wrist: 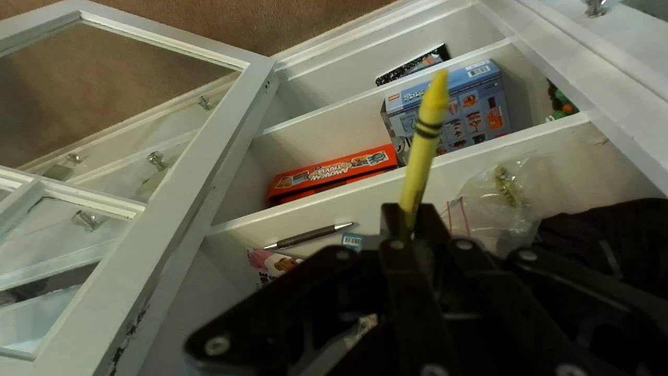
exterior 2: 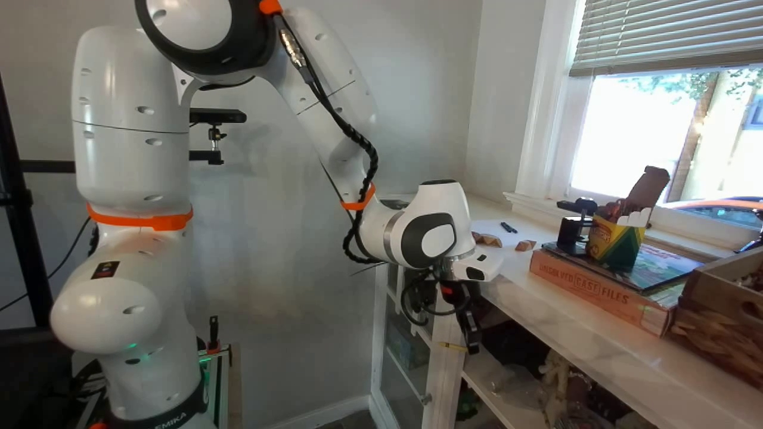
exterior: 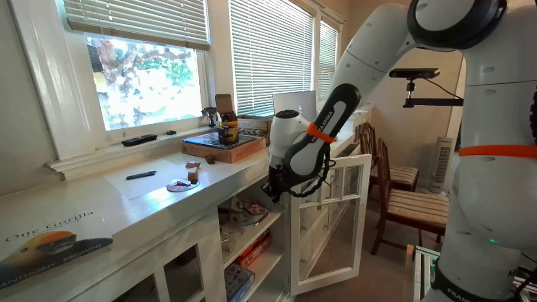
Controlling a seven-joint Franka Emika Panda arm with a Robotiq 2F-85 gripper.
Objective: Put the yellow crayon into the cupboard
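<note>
White shelves [wrist: 360, 206] lie open in the wrist view, glass door [wrist: 172, 201] at ten o'clock; the gripper [wrist: 409, 222] pinches the yellow crayon [wrist: 424, 141], tip toward one o'clock, at the cupboard [wrist: 569, 65] opening. Placing seems in hand; next calls for easing inward, then release.

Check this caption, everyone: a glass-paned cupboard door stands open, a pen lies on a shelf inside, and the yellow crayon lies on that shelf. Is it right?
Not quite: the yellow crayon is not on the shelf; the wrist view shows the gripper holding it. The rest stands: the cupboard door is open and the pen lies on that shelf.
</note>
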